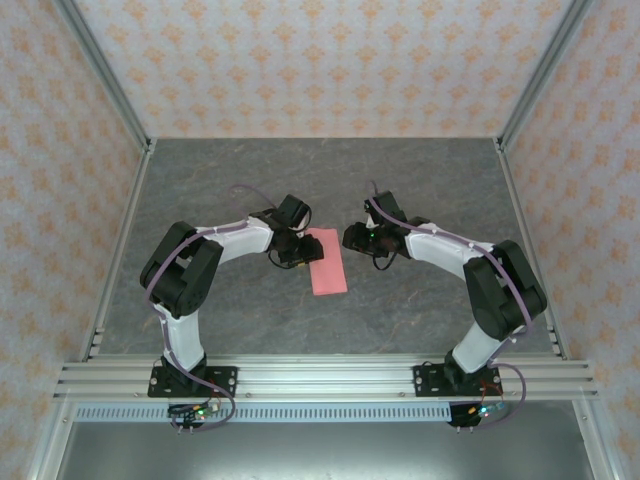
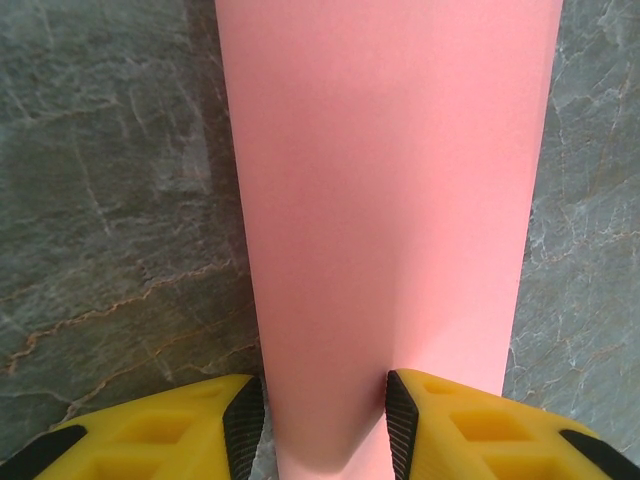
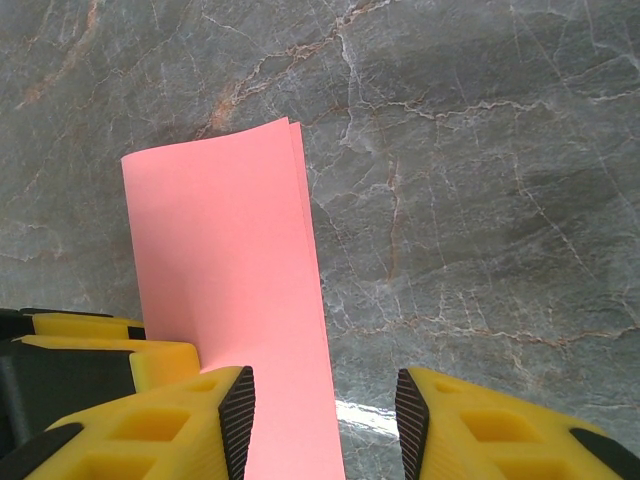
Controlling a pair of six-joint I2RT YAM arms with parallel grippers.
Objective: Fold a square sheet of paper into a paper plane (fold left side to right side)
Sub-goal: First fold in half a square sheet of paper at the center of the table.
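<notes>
We note the paper (image 1: 328, 263) doubled over, flat on the table (image 1: 250, 180) between the arms. Fingers of the left gripper (image 2: 322, 415) and right gripper (image 3: 325, 420) are spread, pinching nothing. A sideways nudge could shift the layers and skew the crease.

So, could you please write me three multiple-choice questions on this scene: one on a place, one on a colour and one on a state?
1. Where does the salmon-pink rectangular sheet of paper lie?
A) on the grey marbled table, between the left tool and the right tool
B) in a cardboard box
C) on a shelf

2. What colour are the tools' plastic fingers?
A) blue
B) white
C) yellow

3. What state is the paper in?
A) crumpled
B) folded flat, doubled
C) torn apart

Answers:
1 A, as the top view shows it between the arms' ends.
2 C, as both wrist views show yellow.
3 B, as the right wrist view shows two layered edges at its corner.
</notes>
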